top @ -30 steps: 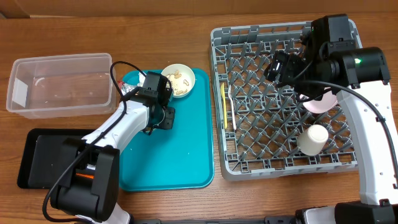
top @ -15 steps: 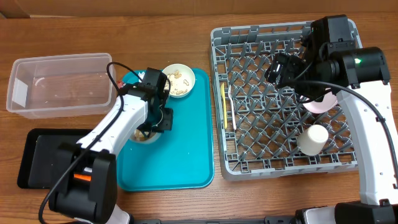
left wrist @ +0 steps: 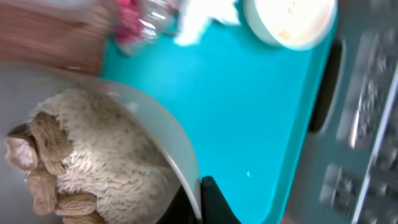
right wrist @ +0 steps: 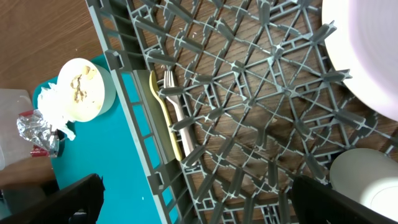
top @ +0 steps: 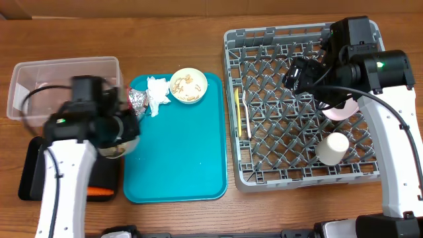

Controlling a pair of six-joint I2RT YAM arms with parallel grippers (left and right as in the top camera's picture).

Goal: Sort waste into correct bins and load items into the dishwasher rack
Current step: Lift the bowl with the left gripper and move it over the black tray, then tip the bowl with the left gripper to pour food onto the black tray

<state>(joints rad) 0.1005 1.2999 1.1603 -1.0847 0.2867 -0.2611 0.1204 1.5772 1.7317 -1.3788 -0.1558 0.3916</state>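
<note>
My left gripper (top: pixel 125 130) is shut on the rim of a small pale bowl (top: pixel 116 143) and holds it over the gap between the teal tray and the black tray (top: pixel 36 173). In the left wrist view (left wrist: pixel 202 198) that bowl (left wrist: pixel 155 134) holds pale crumbs and peanut-like shells (left wrist: pixel 74 168). A white napkin (top: pixel 156 94), a foil wrapper (top: pixel 137 100) and a second bowl (top: pixel 188 85) lie on the teal tray. My right gripper (top: pixel 301 73) is open and empty above the grey rack (top: pixel 264 158), as the right wrist view (right wrist: pixel 205 205) also shows.
The clear tub (top: pixel 63 73) stands at the back left. The teal tray (top: pixel 178 158) lies in the middle. The rack holds the pink plate (top: pixel 340 110), the white cup (top: pixel 332 149) and the yellow knife and pale fork (top: pixel 240 112).
My left arm has swung left, carrying the bowl off the teal tray toward the black tray. The napkin and foil wrapper are uncovered. The right arm has not moved.
</note>
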